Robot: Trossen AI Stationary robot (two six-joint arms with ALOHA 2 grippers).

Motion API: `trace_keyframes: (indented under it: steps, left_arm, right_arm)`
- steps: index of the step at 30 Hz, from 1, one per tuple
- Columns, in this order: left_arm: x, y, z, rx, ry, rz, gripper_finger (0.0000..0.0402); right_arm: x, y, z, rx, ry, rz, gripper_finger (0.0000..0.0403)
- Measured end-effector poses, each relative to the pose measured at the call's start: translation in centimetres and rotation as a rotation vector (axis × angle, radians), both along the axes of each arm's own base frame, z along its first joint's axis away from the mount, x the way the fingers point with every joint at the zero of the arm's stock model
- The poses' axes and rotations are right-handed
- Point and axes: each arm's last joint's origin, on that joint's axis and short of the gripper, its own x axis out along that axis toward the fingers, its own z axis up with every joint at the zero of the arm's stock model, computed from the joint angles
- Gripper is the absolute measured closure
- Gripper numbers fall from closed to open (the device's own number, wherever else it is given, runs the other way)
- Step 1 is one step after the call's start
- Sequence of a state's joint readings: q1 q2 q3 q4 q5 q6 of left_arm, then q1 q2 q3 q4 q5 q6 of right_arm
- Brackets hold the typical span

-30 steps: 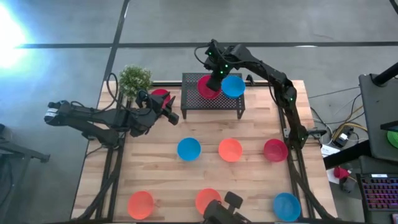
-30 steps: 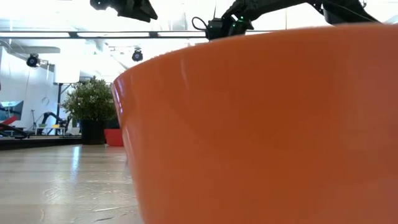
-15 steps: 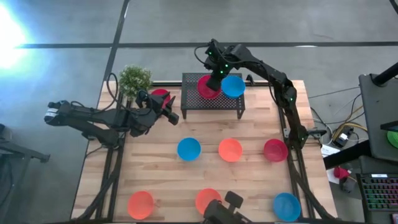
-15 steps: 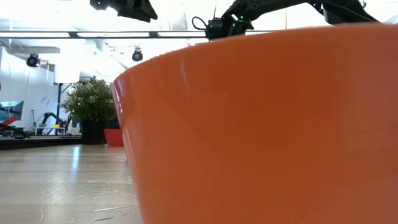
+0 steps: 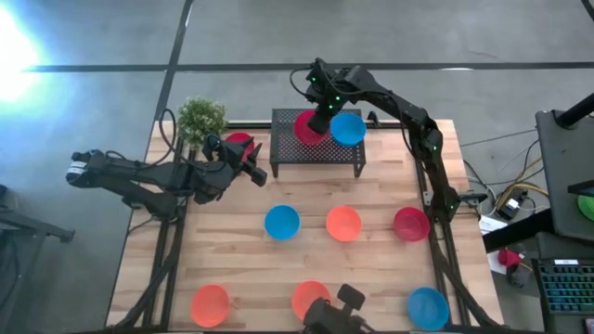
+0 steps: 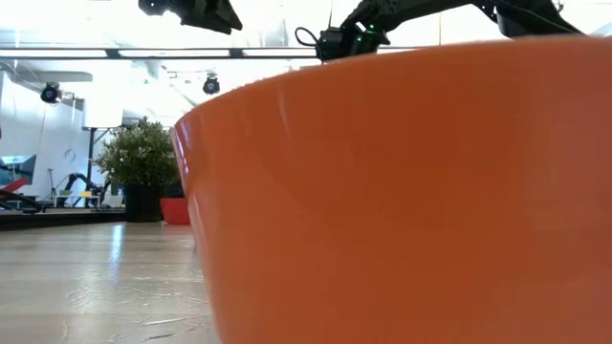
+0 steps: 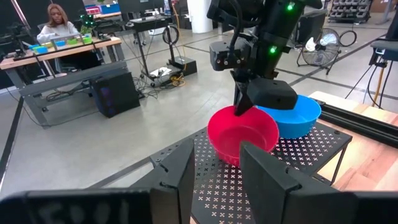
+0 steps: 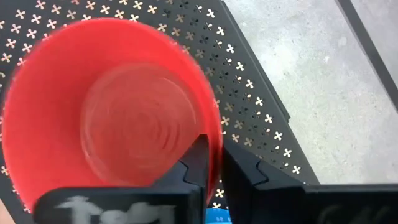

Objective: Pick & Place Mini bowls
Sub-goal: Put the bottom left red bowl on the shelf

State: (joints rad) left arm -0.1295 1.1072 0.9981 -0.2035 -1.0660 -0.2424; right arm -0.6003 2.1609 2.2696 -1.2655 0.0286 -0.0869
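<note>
The left gripper (image 5: 252,162) is held well apart from the work, above the table's left part, its fingers partly open with nothing between them; a crimson bowl (image 5: 238,140) lies just beyond it. The placing step is judged to be in hand: a red bowl (image 5: 309,129) is set on the black mesh rack (image 5: 316,153), touching a blue bowl (image 5: 348,128) on its right side. The right gripper (image 5: 320,122) is seen astride this red bowl's rim, fingers (image 8: 200,163) narrowly parted, the wall between them. A fuller release and a straight lift clear are called for next.
</note>
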Motion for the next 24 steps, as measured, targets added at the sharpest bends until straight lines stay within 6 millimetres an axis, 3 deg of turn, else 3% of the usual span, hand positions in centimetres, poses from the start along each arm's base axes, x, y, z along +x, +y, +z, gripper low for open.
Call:
trace_keyframes:
  steps: [11,17,24]
  left_arm:
    - [0.0,0.0,0.0,-0.004,0.0,-0.013,0.0281]
    - [0.0,0.0,0.0,-0.004,0.001,-0.014,0.0281]
    - [0.0,0.0,0.0,-0.003,0.003,-0.014,0.0281]
  right_arm:
    - [-0.1,0.0,0.2,0.0,-0.01,-0.016,0.0294]
    - [-0.1,0.8,2.1,-0.046,-0.096,0.029,0.0284]
    - [2.7,2.3,3.7,-0.098,-0.337,0.216,0.0293]
